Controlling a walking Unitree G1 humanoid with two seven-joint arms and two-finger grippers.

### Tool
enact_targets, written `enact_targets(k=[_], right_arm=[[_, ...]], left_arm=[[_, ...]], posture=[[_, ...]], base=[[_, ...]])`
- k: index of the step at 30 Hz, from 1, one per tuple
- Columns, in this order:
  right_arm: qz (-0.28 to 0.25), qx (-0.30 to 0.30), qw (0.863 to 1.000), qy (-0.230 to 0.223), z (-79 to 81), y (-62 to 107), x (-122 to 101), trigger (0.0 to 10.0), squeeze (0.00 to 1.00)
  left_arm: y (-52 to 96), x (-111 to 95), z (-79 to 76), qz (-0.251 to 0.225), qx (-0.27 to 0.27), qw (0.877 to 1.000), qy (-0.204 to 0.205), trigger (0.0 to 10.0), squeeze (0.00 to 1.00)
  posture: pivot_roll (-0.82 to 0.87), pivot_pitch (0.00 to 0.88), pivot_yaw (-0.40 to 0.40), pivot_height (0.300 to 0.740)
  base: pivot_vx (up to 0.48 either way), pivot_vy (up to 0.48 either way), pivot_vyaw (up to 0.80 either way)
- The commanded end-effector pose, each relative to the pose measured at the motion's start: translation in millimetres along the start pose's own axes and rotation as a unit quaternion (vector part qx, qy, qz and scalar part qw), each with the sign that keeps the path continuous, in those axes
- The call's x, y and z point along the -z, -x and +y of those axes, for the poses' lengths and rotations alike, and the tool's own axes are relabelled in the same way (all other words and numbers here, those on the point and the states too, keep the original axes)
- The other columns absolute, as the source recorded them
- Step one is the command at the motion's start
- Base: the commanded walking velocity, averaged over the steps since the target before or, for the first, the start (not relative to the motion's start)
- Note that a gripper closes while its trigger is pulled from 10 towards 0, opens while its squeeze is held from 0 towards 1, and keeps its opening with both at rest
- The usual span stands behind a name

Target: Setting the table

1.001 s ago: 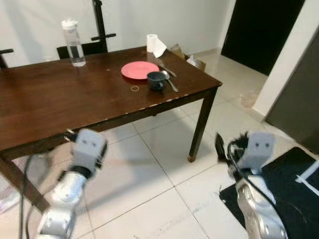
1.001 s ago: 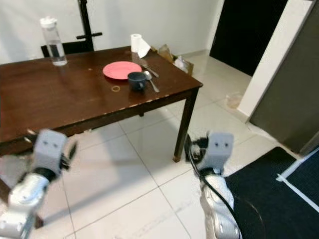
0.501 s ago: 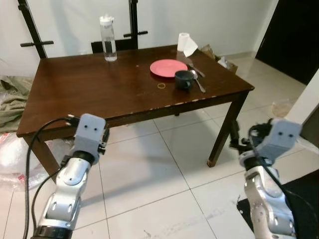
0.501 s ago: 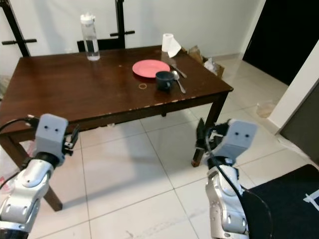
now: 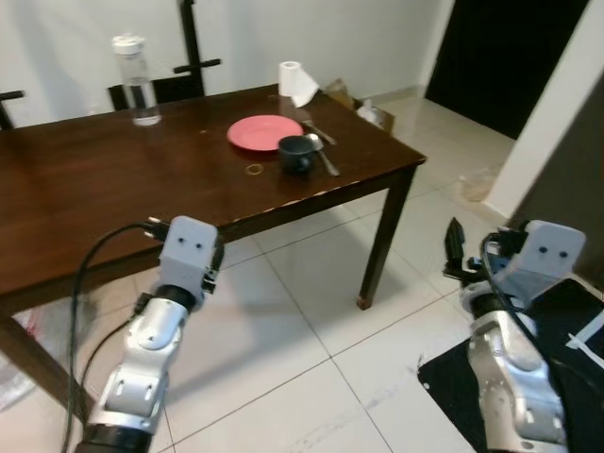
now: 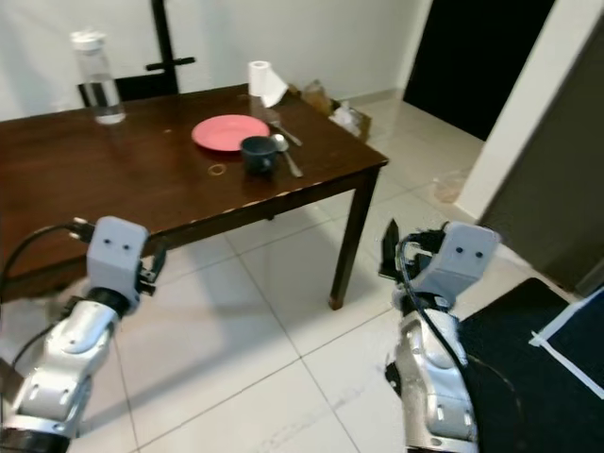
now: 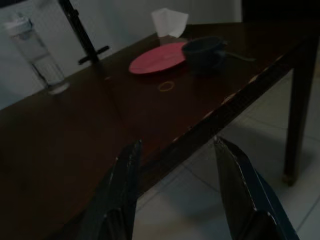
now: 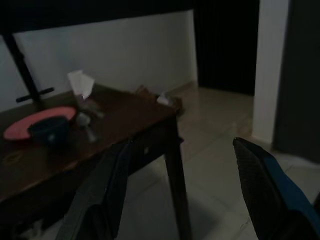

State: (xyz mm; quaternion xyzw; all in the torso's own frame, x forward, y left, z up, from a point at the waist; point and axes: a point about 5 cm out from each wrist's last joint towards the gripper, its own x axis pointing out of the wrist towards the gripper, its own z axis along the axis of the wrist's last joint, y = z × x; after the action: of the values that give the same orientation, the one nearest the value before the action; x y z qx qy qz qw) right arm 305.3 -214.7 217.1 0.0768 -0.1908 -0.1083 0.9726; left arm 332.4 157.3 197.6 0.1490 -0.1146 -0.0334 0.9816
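Observation:
On the dark wooden table (image 5: 85, 189), near its far right end, lie a red plate (image 5: 263, 132), a dark blue cup (image 5: 295, 153) and a spoon (image 5: 324, 154). A small ring (image 5: 255, 170) sits beside the cup. My left gripper (image 7: 177, 145) is held above table height at the table's near edge, open and holding nothing. My right gripper (image 8: 182, 145) hangs open over the tiled floor, to the right of the table's corner leg (image 5: 377, 241).
A clear water bottle (image 5: 140, 80) and a paper roll (image 5: 293, 80) stand at the table's far side. A black stand (image 5: 192, 42) rises behind it. A black mat (image 5: 576, 311) lies at the right, a dark doorway (image 5: 500, 57) beyond. Bags (image 5: 363, 111) sit past the table.
The camera has swung right, so the table's left end has left the picture. The things on the table have not moved. Both grippers stay open and raised.

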Motion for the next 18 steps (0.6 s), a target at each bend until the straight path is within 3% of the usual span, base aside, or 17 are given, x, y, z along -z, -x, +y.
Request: enact_targets(k=[1,18], right_arm=[[0.005,-0.014,1.0,-0.006,8.8,0.7,2.2,10.0,0.0],[0.013,-0.021,1.0,0.002,10.1,3.0,7.2,10.0,0.0]], left_arm=[[2.3,5.0,6.2,0.008,-0.008,1.0,-0.007,10.0,0.0],[3.5,4.6,2.3,0.002,0.004,1.0,-0.009,10.0,0.0]], posture=[[0.06,0.048,0.053,0.74],[0.06,0.048,0.058,0.74]], base=[[0.472,0.0,0.0],[0.472,0.0,0.0]])
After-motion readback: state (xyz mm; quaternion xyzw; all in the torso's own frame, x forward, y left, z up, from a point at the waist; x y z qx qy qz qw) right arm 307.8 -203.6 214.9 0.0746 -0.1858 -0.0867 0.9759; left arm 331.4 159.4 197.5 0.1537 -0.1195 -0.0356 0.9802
